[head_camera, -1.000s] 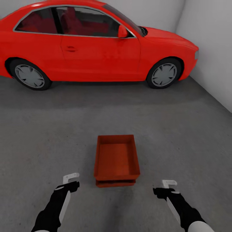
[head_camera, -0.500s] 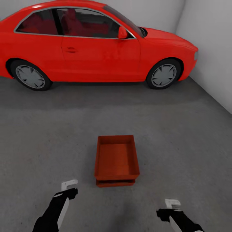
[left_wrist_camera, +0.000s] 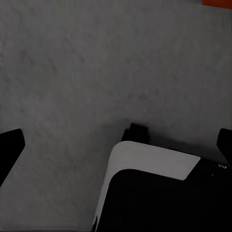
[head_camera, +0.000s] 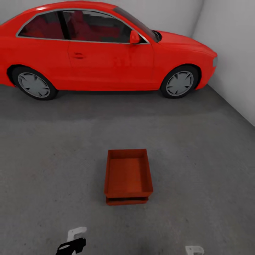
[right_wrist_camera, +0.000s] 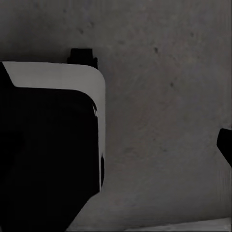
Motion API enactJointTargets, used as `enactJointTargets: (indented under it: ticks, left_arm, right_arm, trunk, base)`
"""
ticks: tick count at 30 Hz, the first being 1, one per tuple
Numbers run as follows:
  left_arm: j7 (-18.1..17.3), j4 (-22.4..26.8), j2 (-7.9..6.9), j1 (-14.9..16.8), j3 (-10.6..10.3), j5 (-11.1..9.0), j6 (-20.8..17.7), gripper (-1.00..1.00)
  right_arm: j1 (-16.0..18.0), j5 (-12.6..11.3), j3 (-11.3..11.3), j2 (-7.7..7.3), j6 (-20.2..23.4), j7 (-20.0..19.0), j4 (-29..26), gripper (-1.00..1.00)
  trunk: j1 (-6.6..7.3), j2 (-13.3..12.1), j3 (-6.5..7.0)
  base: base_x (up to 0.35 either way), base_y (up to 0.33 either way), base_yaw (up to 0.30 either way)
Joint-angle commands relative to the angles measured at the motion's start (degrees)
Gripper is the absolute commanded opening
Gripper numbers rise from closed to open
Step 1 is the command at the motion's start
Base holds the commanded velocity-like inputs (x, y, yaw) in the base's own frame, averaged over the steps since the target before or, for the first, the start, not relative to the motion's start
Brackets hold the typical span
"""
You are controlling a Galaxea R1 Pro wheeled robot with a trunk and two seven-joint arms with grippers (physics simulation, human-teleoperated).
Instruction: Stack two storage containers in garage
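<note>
Two rust-red storage containers stand stacked on the dark grey garage floor [head_camera: 53, 166] in the middle of the head view. The upper container [head_camera: 128, 173] sits nested on the lower container [head_camera: 126, 201], of which just a front strip shows. A corner of rust-red container [left_wrist_camera: 217, 2] also shows in the left wrist view. My left gripper [head_camera: 75, 238] is low at the view's bottom edge, left of the stack and well short of it, open and holding nothing. Of my right gripper [head_camera: 194, 250], only a white tip pokes in at the bottom right, clear of the stack.
A red coupe car [head_camera: 106, 49] is parked side-on across the far part of the garage. A white wall [head_camera: 230, 53] closes the right side. Bare concrete surrounds the stack on all sides. Both wrist views look down at the concrete past parts of my own body [left_wrist_camera: 150, 193].
Both arms have drawn back toward me and dropped almost out of the head view. The stacked containers have stayed in place.
</note>
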State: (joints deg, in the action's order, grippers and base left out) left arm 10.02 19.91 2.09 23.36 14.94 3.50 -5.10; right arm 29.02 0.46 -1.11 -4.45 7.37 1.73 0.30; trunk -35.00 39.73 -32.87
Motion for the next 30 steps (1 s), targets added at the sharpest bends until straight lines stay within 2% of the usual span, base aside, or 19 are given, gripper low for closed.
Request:
enactJointTargets:
  ticks: [1, 10, 13, 18, 23, 30]
  left_arm:
    - [0.1, -0.9, -0.14, 0.0, 0.2, 0.4, 0.7, 1.0]
    - [0.1, -4.3, -0.41, 0.0, 0.2, 0.3, 2.5, 1.0]
    - [0.2, -5.4, -0.5, 0.0, 0.2, 0.3, 3.0, 1.0]
    - [0.5, -6.9, -0.56, 0.0, 0.1, 0.7, 7.4, 1.0]
    - [0.6, -8.5, -0.55, 0.0, 0.1, 0.8, 8.5, 1.0]
    - [0.6, -9.7, -2.47, -0.1, 0.2, 0.4, 9.2, 1.0]
  right_arm:
    - [0.1, 0.0, -0.1, -0.01, 0.2, 0.1, 1.0, 1.0]
    - [-0.6, -0.1, 0.0, 0.13, 0.3, 0.0, 3.9, 1.0]
    - [-0.6, -0.1, 0.0, 0.14, 0.3, 0.0, 4.0, 1.0]
    - [-0.6, -0.1, 0.0, 0.15, 0.3, 0.0, 4.0, 1.0]
    - [-0.6, -0.1, 0.0, 0.15, 0.3, 0.0, 4.0, 1.0]
    - [-0.6, -0.1, 0.0, 0.15, 0.3, 0.0, 4.0, 1.0]
  trunk:
    - [0.21, -0.4, 0.14]
    - [2.19, -4.0, 1.76]
    - [2.19, -4.0, 1.76]
    - [2.19, -4.0, 1.76]
    - [2.19, -4.0, 1.76]
    - [2.19, -4.0, 1.76]
  base:
    - [0.0, 0.0, 0.0]
    - [0.0, 0.0, 0.0]
    - [0.0, 0.0, 0.0]
    - [0.0, 0.0, 0.0]
    - [0.0, 0.0, 0.0]
    - [0.0, 0.0, 0.0]
